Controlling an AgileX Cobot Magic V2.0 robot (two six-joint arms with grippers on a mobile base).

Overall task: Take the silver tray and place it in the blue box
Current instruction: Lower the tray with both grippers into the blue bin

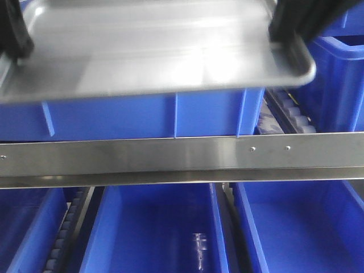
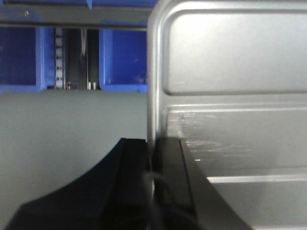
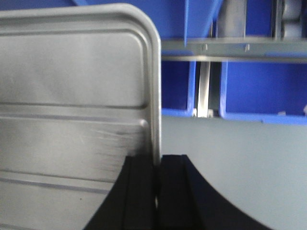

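Note:
The silver tray (image 1: 153,51) hangs blurred across the top of the front view, over a blue box (image 1: 142,118) with ribbed walls. My left gripper (image 1: 14,40) holds the tray's left rim and my right gripper (image 1: 284,35) its right rim. In the left wrist view the black gripper (image 2: 151,143) is shut on the edge of the tray (image 2: 230,96). The right wrist view shows the other gripper (image 3: 157,160) shut on the tray (image 3: 72,96) beside its rounded corner. The box's inside is hidden by the tray.
A steel rail (image 1: 182,156) runs across below the box. Under it stand more blue bins (image 1: 153,233) (image 1: 301,227), and another blue crate (image 1: 341,85) stands at the right. A roller track (image 1: 284,111) lies between the crates. Grey floor (image 3: 240,158) shows beside the tray.

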